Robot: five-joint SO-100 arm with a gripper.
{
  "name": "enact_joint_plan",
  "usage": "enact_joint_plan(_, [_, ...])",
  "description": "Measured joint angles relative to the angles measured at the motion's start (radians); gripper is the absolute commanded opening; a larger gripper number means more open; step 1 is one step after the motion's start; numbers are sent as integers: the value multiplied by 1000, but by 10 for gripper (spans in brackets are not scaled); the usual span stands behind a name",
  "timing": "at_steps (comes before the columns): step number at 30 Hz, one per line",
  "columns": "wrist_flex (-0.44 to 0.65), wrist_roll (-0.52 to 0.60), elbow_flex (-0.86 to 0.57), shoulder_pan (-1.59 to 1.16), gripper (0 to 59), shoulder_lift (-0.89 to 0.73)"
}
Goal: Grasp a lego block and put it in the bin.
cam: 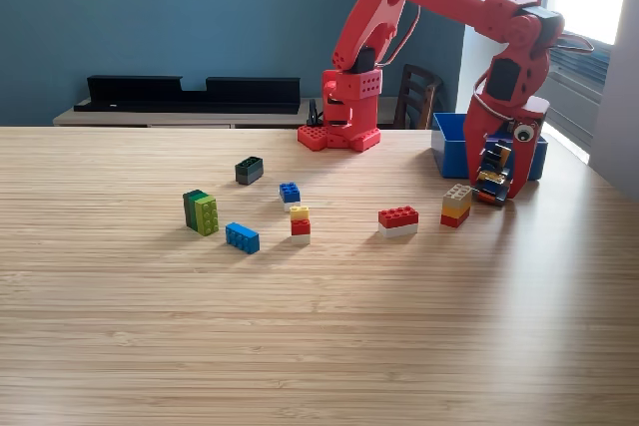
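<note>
My red gripper (493, 179) hangs at the exterior view's right, just in front of the blue bin (451, 150). Its fingers are shut on a lego block (491, 178) stacked in blue, yellow and orange, held low over the table by the bin's front wall. Whether the block touches the table I cannot tell. The gripper hides part of the bin. Other lego blocks lie loose on the table: a tan, yellow and red stack (456, 205) just left of the gripper, and a red-on-white block (398, 218).
Further left lie a yellow-red-white stack (300, 224), a small blue block (290, 193), a dark block (249, 170), a green and lime block (201, 212) and a blue block (242, 236). The arm's base (345, 112) stands at the table's far edge, with a chair (416, 97) behind.
</note>
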Motion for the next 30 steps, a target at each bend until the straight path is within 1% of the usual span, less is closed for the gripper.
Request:
enact_joint_plan(3, [29,25,-18,-5,0,-3])
enact_joint_plan(9, [155,63,-173,9,0,-8])
enact_joint_plan(13, [247,75,-362,34,0,-9])
enact_joint_plan(16, [282,84,-465,35,0,-9])
enact_joint_plan(19, [298,101,-488,29,0,-9])
enact_joint_plan(25, [318,127,-460,-28,0,-11])
enact_joint_plan(30, [342,135,-477,-83,0,-12])
